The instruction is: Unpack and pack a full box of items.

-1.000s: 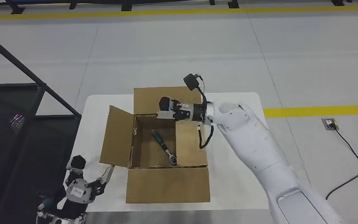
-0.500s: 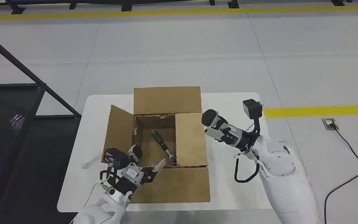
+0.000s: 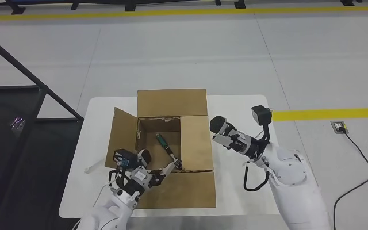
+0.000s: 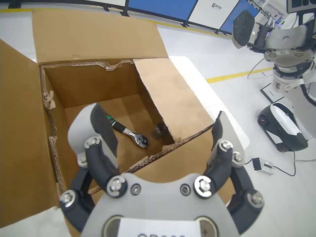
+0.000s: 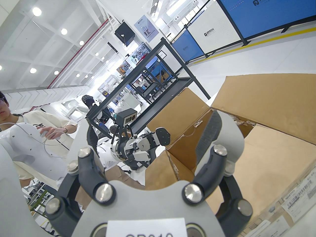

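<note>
An open cardboard box (image 3: 172, 102) stands mid-table with its flaps spread. On its floor lies a ratchet wrench (image 3: 168, 150) with a green handle, also seen as the wrench (image 4: 129, 134) in the left wrist view, next to a small dark round socket (image 4: 158, 130). My left gripper (image 3: 156, 163) hangs open over the box's near-left corner, and its fingers (image 4: 103, 127) frame the wrench from above. My right gripper (image 3: 217, 125) is open and empty beside the box's right flap (image 5: 271, 104), level with its edge.
The white table (image 3: 241, 190) has bare room right of the box. A small white item (image 3: 92, 168) lies near the table's left edge. A black metal rack (image 3: 34, 109) stands off the table's left side.
My right gripper pulled out from over the box's far side to beyond the right flap. My left gripper moved from the table's front-left corner to the box's near-left corner.
</note>
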Robot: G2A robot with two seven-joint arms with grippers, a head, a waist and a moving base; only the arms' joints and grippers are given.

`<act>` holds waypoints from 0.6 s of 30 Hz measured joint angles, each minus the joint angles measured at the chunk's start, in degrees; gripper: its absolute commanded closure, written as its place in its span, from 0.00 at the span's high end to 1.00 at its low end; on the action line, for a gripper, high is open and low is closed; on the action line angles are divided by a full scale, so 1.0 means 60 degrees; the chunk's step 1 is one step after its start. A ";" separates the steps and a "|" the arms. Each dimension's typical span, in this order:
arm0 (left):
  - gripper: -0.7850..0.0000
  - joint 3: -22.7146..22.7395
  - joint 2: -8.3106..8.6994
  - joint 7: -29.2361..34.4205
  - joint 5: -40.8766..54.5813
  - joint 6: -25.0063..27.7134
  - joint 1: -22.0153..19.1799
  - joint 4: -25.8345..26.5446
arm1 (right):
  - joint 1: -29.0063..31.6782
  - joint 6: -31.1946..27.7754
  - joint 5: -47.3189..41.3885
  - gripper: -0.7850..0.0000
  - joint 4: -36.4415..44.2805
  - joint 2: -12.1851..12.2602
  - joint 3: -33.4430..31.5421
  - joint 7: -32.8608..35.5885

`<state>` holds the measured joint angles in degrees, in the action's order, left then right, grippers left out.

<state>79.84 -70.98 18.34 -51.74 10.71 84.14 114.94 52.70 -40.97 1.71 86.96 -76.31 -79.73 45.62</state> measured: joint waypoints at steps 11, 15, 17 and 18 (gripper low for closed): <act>1.00 -0.0483 -0.0057 0.2944 0.2157 -0.0614 -0.2631 -0.1842 | 0.0172 0.0129 -0.0046 1.00 0.0352 0.0137 0.0076 -0.0285; 1.00 -0.0189 -0.0003 0.3754 0.2844 -0.0325 -0.3230 -0.2707 | 0.0460 0.0075 -0.0024 1.00 0.0476 0.0207 -0.0069 -0.0479; 1.00 0.0073 0.0055 0.4209 0.3300 0.0054 -0.3359 -0.3085 | 0.0625 0.0039 -0.0038 1.00 0.0560 0.0244 -0.0161 -0.0601; 1.00 0.0194 0.0082 0.4381 0.3495 0.0225 -0.3386 -0.3239 | 0.0690 0.0026 -0.0052 1.00 0.0594 0.0259 -0.0198 -0.0653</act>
<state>81.01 -70.48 44.63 -30.77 12.07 63.82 95.50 56.84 -40.81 1.40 90.53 -74.75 -80.92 41.70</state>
